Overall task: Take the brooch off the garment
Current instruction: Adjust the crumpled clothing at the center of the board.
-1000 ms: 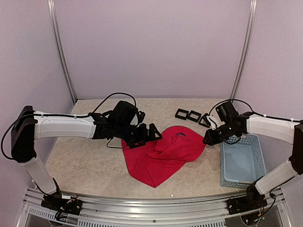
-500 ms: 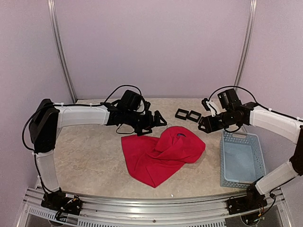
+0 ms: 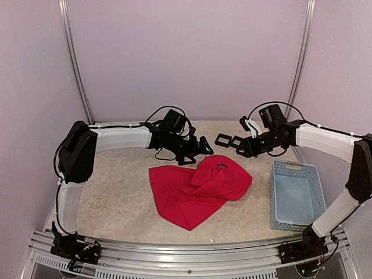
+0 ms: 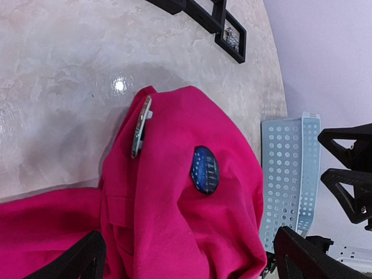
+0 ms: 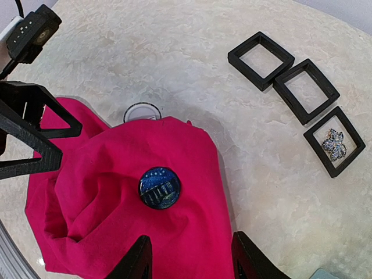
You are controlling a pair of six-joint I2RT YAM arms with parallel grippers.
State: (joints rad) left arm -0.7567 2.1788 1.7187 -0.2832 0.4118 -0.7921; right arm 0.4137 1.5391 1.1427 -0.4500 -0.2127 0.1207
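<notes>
The red garment [image 3: 196, 189] lies crumpled in the middle of the table. A round dark blue brooch [image 3: 221, 167] is pinned on its raised far fold, and shows clearly in both wrist views [image 4: 204, 170] [image 5: 160, 188]. My left gripper [image 3: 200, 148] hovers just behind the garment's far edge, jaws wide open and empty, the garment [image 4: 174, 221] below them. My right gripper [image 3: 239, 150] hangs to the right of that fold, open with nothing between its fingers [image 5: 136, 261], above the garment [image 5: 116, 209] near the brooch.
A round silver-rimmed disc [image 5: 142, 112] sticks out from under the garment's far edge. Three black square frames [image 5: 260, 52] lie at the back, one holding a silver jewel [image 5: 334, 143]. A pale blue basket [image 3: 295, 200] stands at the right.
Both arms have swung toward the back of the table and the right one has risen, while the left has sunk a little. The right jaws have opened wider. The garment lies much as before.
</notes>
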